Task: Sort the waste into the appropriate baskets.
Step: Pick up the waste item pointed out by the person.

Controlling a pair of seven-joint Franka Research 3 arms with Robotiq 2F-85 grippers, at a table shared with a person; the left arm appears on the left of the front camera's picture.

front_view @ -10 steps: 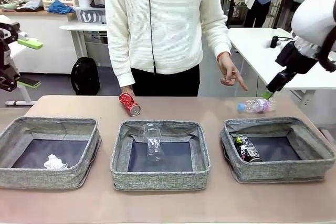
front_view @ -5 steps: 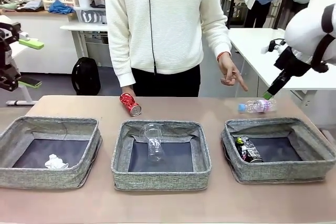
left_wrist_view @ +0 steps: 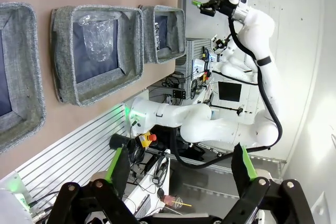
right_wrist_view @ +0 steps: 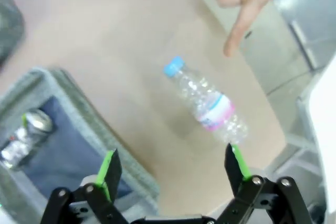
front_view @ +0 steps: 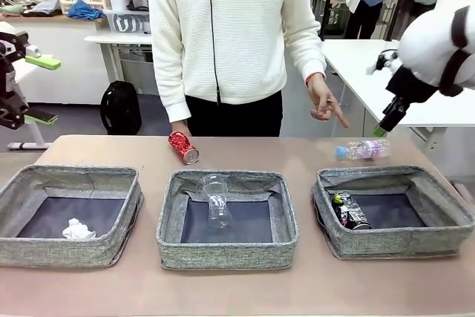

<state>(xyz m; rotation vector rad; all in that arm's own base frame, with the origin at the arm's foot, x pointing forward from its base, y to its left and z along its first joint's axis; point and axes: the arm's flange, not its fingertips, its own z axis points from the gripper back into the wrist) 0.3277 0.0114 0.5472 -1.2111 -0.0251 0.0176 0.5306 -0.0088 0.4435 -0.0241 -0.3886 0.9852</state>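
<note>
While the sorting is standing part done, entries are running left to right across the front view.

- Left gripper: hanging at the far left edge, off the desk; jaws standing wide apart, carrying nothing.
- Left basket: holding the paper ball.
- Red can: lying loose on the desk just behind the middle basket, at its far left corner.
- Middle basket: holding the crushed clear bottle.
- Person's hand: pointing down toward the small bottle, which is lying on its side on the desk just behind the right basket.
- Right basket: holding the dark can at its left end.
- Right gripper: hovering at upper right above the small bottle; jaws spread open, empty.

Step in hand, as judged: taking the small bottle. In the right wrist view it is lying slantwise, nearer one finger. The wrist is needing to centre and turn until the jaws are straddling the labelled body crosswise. It should then be closing gently, thin plastic being prone to rolling and buckling, while keeping clear of the pointing finger.
</note>
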